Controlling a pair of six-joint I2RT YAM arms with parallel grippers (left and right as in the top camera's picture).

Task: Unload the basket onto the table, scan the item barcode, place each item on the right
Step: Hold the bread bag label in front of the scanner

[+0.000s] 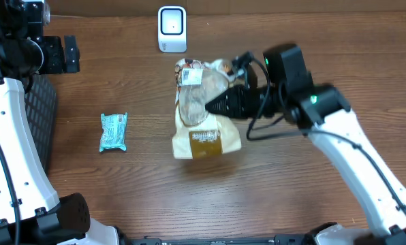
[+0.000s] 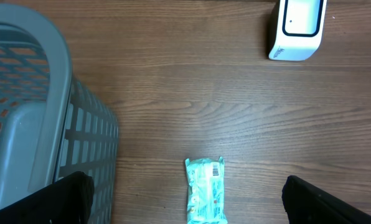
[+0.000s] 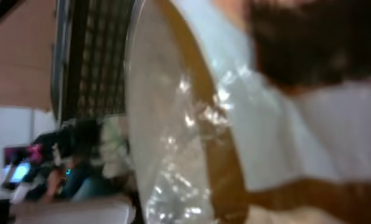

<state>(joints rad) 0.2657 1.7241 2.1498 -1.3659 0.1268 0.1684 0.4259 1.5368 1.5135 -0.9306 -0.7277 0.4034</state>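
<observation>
At far left a basket [image 1: 41, 109] stands by my left gripper [image 1: 71, 54], its fingers spread wide with nothing between them. A teal packet [image 1: 113, 131] lies flat on the table [image 1: 291, 190]. Mid-table, near the scanner [image 1: 172, 28], my right gripper [image 1: 213, 105] is clenched on the clear plastic of the bag [image 1: 204, 136], whose tan label faces up.

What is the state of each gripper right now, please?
Left gripper: open, holding nothing.
Right gripper: closed on the bag.
</observation>
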